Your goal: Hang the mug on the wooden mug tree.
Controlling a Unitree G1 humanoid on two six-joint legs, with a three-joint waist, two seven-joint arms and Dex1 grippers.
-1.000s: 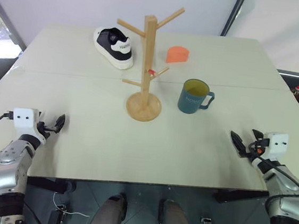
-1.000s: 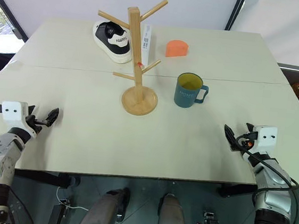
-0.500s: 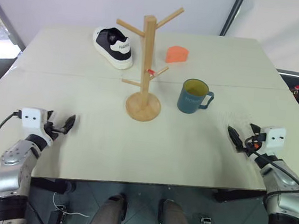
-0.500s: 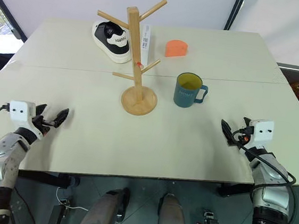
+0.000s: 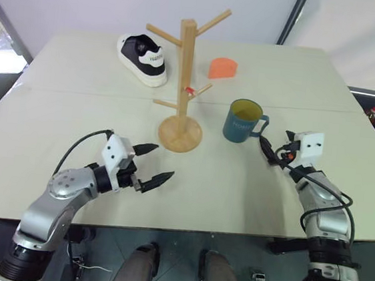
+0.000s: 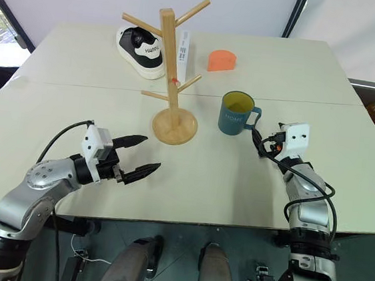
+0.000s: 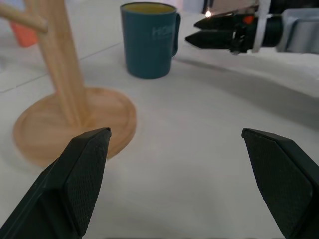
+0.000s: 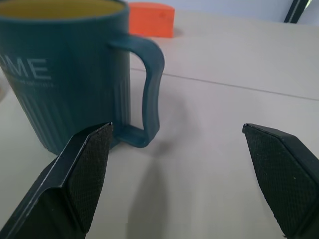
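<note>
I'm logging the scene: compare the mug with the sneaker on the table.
The mug is teal-blue with a yellow inside; the sneaker is black and white. The mug stands upright beside the wooden mug tree, on its right; the sneaker lies behind the tree, farther back. The open right gripper is near the mug's handle; no gripper is near the sneaker. Both rest on the table.

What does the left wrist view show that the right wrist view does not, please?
Left wrist view alone: the wooden mug tree with its round base, and the right gripper reaching toward the mug's handle, beyond the left gripper, whose fingers are open. Right wrist view alone: the "ME" lettering up close and the orange block behind. Both share the mug standing on the table.
</note>
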